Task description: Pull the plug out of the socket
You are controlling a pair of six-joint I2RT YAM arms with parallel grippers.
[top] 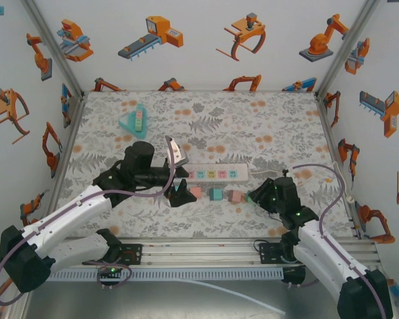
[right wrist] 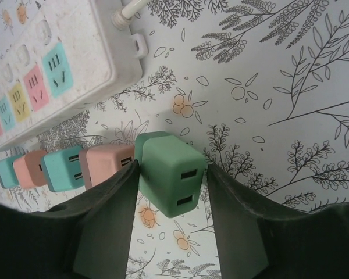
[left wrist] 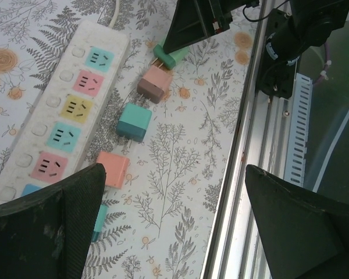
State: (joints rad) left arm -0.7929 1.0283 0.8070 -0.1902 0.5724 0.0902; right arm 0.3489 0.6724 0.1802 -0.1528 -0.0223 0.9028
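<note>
The white power strip (top: 216, 173) lies across the middle of the mat, and all of its coloured sockets (left wrist: 64, 116) show empty. A green plug (right wrist: 171, 168) sits low over the mat between my right gripper's (right wrist: 171, 177) fingers, which are opening. In the left wrist view that green plug (left wrist: 170, 56) shows its prongs under a dark finger. My right gripper (top: 256, 196) is at the right end of a row of loose plugs. My left gripper (top: 179, 174) hangs wide open over the strip's left end, holding nothing.
Loose plugs lie in a row in front of the strip: orange (left wrist: 112, 168), teal (left wrist: 134, 122), pink (left wrist: 154, 83). A teal triangular tray (top: 134, 121) with small blocks sits at the back left. The aluminium rail (left wrist: 250, 163) runs along the near edge.
</note>
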